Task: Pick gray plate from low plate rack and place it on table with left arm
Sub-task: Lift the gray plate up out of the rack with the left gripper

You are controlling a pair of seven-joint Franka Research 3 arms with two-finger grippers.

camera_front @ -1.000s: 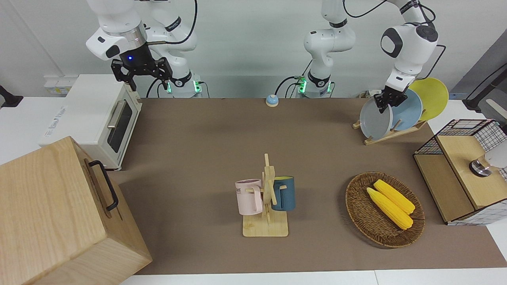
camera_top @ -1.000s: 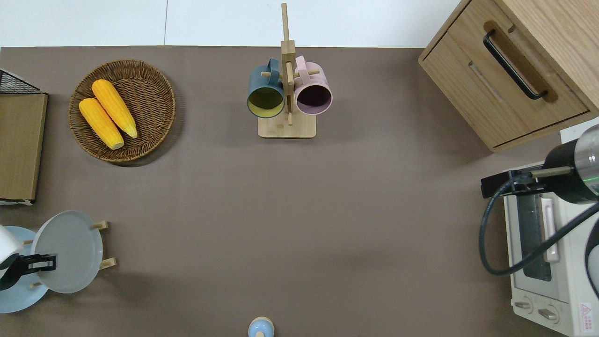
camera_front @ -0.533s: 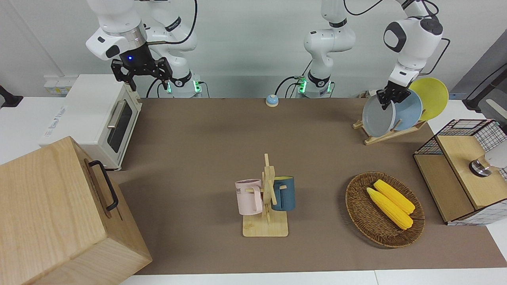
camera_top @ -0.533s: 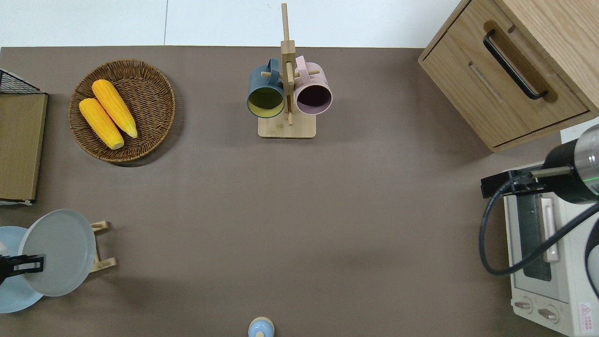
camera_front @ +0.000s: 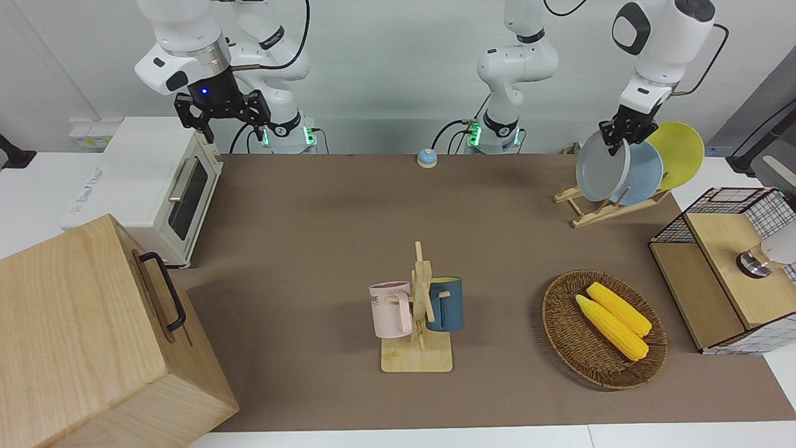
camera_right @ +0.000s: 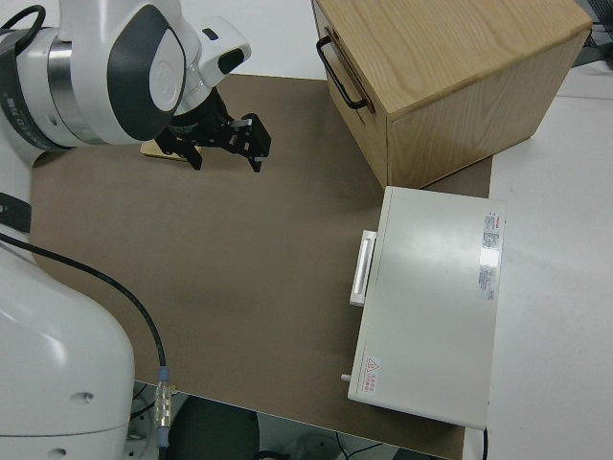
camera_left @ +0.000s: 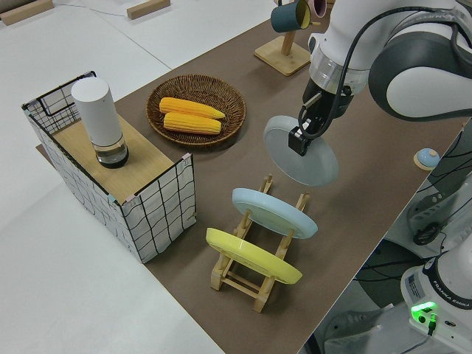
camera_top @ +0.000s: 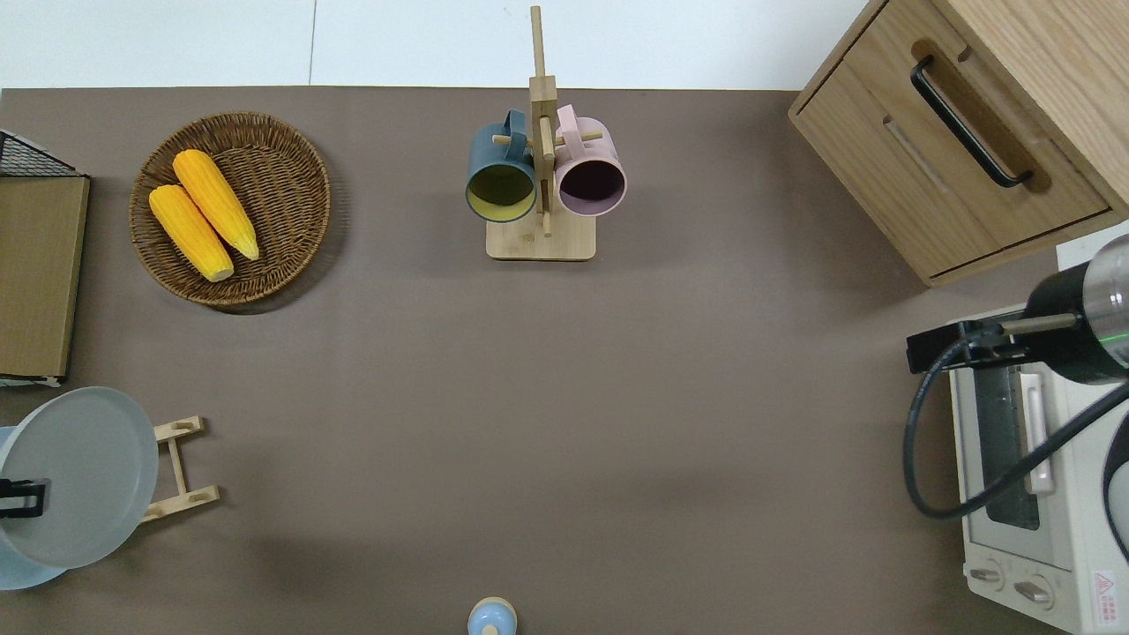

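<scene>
My left gripper [camera_front: 622, 134] is shut on the upper rim of the gray plate [camera_front: 600, 167], which hangs tilted in the air. The overhead view shows the gray plate [camera_top: 75, 476] and left gripper [camera_top: 18, 498] over the low plate rack [camera_top: 176, 467] at the left arm's end of the table [camera_top: 573, 397]. From the left side the plate [camera_left: 302, 151] is lifted off the rack [camera_left: 251, 273], apart from its pegs. The right arm is parked, its gripper [camera_front: 224, 118] open and holding nothing.
A light blue plate [camera_front: 647, 171] and a yellow plate [camera_front: 681, 152] stand in the rack. Farther from the robots are a wicker basket [camera_front: 559, 311] with corn, a wire crate [camera_front: 727, 267] and a mug stand [camera_front: 420, 311]. A toaster oven [camera_front: 149, 186] and wooden cabinet [camera_front: 93, 336] fill the right arm's end.
The left gripper has risen with the gray plate, lifting it out of the rack's pegs and drifting toward the left arm's end. The right arm has not moved.
</scene>
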